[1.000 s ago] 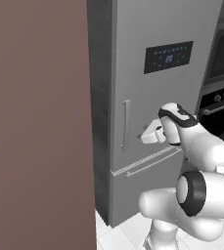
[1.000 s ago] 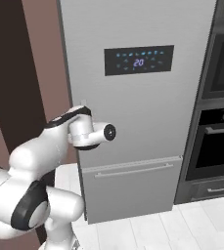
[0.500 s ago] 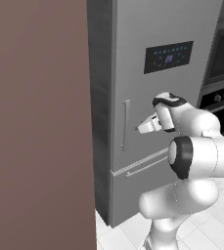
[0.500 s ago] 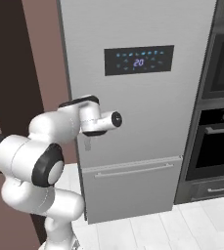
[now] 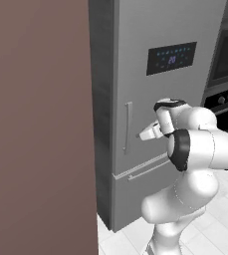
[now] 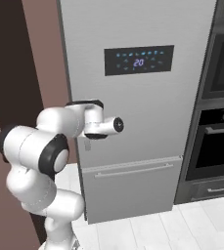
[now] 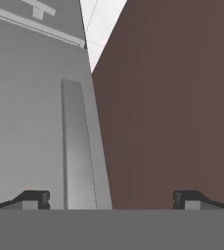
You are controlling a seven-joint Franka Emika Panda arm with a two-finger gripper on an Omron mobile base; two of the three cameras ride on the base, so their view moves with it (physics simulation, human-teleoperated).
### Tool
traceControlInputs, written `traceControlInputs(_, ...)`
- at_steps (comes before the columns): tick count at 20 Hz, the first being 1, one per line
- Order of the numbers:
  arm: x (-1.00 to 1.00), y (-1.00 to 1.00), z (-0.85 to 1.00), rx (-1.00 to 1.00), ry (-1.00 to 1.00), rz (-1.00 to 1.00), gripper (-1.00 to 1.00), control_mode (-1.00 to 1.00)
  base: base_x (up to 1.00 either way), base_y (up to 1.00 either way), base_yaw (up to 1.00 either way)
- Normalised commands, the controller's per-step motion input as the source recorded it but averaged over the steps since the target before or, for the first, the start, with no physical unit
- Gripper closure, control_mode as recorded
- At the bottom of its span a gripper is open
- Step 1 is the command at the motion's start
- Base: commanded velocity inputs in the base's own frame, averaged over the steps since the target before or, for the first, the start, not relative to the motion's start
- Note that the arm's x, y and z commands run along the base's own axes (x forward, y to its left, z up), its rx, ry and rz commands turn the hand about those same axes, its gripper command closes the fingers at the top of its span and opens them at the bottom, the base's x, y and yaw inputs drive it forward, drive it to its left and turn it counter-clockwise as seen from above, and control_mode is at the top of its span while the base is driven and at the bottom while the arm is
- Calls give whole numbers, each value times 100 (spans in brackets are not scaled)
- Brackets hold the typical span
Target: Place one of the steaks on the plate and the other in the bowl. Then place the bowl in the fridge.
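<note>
The end effector [image 7: 111, 200] stood wide open and empty, its fingertips [image 7: 33, 199] spread to either side of the vertical door handle [image 7: 77, 146] without touching it. The fridge [image 6: 143, 122] was shut, beside a brown wall panel [image 5: 36, 124].

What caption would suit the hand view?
Open gripper lined up on the closed fridge door's upright handle, brown wall beside.
</note>
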Motion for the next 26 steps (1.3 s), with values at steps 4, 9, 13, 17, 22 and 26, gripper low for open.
traceControlInputs(4, 19, 14, -21, 1, 0, -12, -100, -100, 0, 0, 0)
traceControlInputs(9, 2, 3, -1, 3, -1, -14, -100, -100, 0, 0, 0)
traceControlInputs(13, 0, 0, 6, 2, -6, -14, -100, -100, 0, 0, 0)
traceControlInputs(17, -2, 0, 48, 0, -2, -3, -100, -100, 0, 0, 0)
traceControlInputs(22, -40, -17, 97, -3, -2, 0, -100, -100, 0, 0, 0)
traceControlInputs(26, -59, -17, 62, -4, -3, -4, -100, -100, 0, 0, 0)
